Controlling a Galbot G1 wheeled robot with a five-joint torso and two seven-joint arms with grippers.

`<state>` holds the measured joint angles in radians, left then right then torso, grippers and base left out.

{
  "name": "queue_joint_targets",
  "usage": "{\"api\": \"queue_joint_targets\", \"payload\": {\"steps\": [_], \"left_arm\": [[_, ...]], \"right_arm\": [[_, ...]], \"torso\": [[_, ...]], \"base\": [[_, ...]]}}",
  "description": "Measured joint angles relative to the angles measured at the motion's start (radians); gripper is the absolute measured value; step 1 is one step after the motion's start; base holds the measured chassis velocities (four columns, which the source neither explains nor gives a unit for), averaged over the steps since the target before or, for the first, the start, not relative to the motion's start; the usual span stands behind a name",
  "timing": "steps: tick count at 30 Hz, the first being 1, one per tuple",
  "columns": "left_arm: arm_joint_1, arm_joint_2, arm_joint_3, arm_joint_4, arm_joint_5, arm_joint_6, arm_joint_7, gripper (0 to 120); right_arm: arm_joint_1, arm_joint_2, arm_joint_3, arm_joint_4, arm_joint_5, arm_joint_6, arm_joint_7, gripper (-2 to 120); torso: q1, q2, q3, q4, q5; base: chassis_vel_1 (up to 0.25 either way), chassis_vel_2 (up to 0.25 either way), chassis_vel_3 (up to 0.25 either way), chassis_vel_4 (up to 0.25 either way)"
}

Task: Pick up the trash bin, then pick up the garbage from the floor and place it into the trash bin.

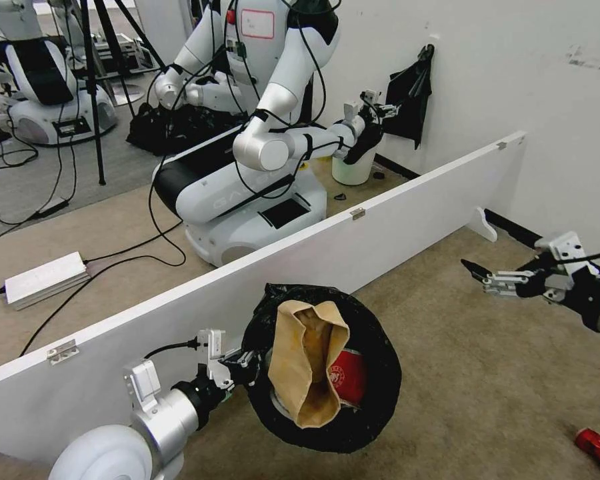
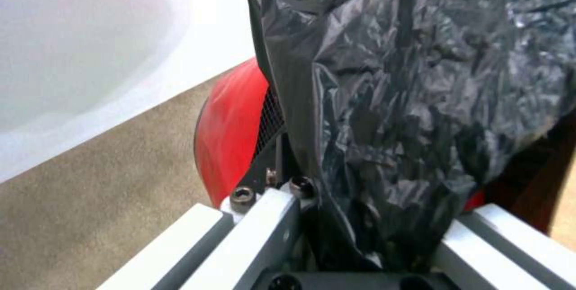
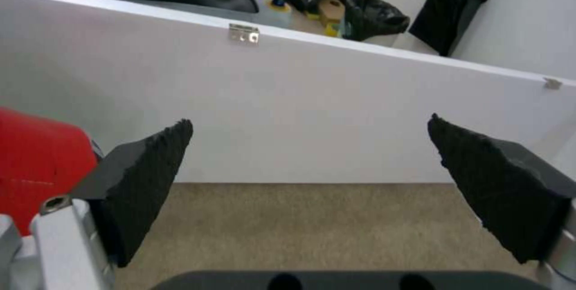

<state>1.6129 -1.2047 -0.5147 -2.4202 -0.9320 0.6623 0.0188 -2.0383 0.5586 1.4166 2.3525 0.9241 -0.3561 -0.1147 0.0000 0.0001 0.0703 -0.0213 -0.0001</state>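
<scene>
The left gripper sat nearest, low in the head view's lower left, its silver fingers clamped on the rim of the trash bin, pinching the crinkly, glossy black plastic bag against the smooth red wall. The round bin hung tilted toward the camera at lower centre, above the beige carpet. Inside it lay a creased tan paper bag and, just beside that, a red-and-white paper cup. At the right edge the right gripper hovered empty, its ridged black pads spread wide apart, facing the long white board. A red can lay on the carpet in the lower right corner.
</scene>
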Motion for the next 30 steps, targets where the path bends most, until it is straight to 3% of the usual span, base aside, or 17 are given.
{"api": "queue_joint_targets", "payload": {"steps": [10,30], "left_arm": [[0.015,-0.005,0.009,0.002,0.048,-0.006,0.023,0],[0.034,-0.014,0.028,-0.008,0.080,-0.013,0.035,0]], "right_arm": [[-0.010,0.141,0.003,0.034,-0.066,0.020,-0.057,100],[-0.016,0.246,0.026,0.075,-0.098,0.034,-0.088,100]], "torso": [[0.000,0.000,0.000,0.0000,0.0000],[0.000,0.000,0.000,0.0002,0.0000]], "base": [[0.000,0.000,0.000,0.000],[-0.003,-0.003,-0.003,-0.002]]}}
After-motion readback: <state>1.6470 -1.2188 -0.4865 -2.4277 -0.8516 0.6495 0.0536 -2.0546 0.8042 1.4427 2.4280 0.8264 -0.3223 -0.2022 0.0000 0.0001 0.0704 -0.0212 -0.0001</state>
